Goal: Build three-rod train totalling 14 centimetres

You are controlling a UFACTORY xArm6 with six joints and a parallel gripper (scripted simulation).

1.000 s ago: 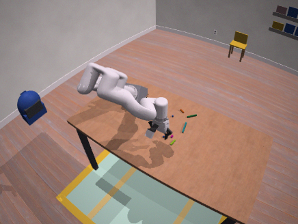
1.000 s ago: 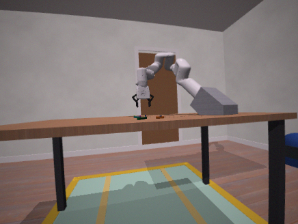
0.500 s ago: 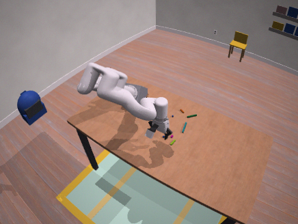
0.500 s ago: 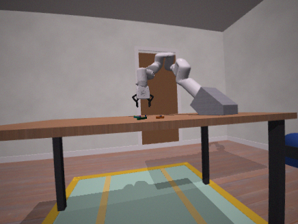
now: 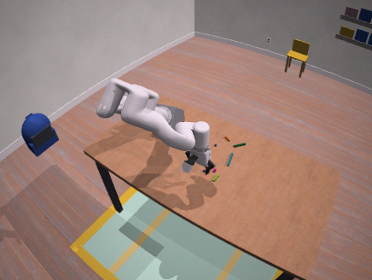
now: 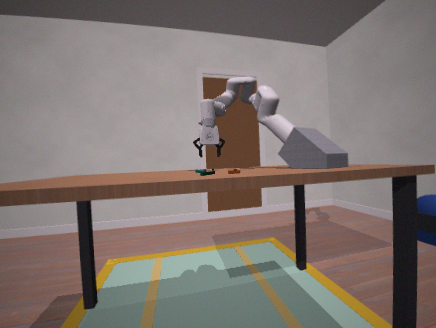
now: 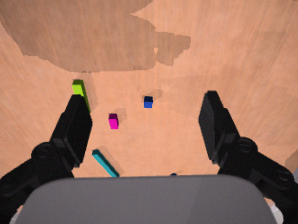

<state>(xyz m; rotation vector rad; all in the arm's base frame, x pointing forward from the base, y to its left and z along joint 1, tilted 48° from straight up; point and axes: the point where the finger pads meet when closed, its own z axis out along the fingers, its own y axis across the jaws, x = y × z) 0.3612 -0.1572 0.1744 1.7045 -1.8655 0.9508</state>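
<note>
Fingers (image 5: 199, 162) (image 6: 209, 150) spread wide, nothing between them, up above the tabletop (image 5: 277, 192) (image 6: 125, 184) (image 7: 175, 145). White arm (image 5: 159, 125) (image 6: 267, 102) reaches out over the tabletop from a grey base (image 5: 178, 113) (image 6: 312, 148), fingers pointing down.

Rods lie apart, no train made. In wrist view: small blue rod (image 7: 148, 102) (image 5: 205, 171) beyond the fingers' middle, towards picture top; magenta rod (image 7: 114, 121) (image 5: 214, 170) near it, lower left. Lime rod (image 7: 81, 92) (image 5: 216, 178) upper left, partly hidden by the left-hand fingertip in that picture. Turquoise rod (image 7: 105, 163) (image 5: 230, 160) slanted, lower left, one end at the gripper housing's edge. Dark bit at bottom, mostly cut off by the housing, too little to name.

Top view: second blue rod (image 5: 215, 145) just beside the wrist, further up the picture than the magenta one. Orange rod (image 5: 227, 139) (image 6: 234, 171) near it, green rod (image 5: 240, 145) (image 6: 205, 173) on the orange one's right in the picture, turquoise below green. Exterior view: green and orange apart; rods around green overlap in sight, can't separate them.
</note>
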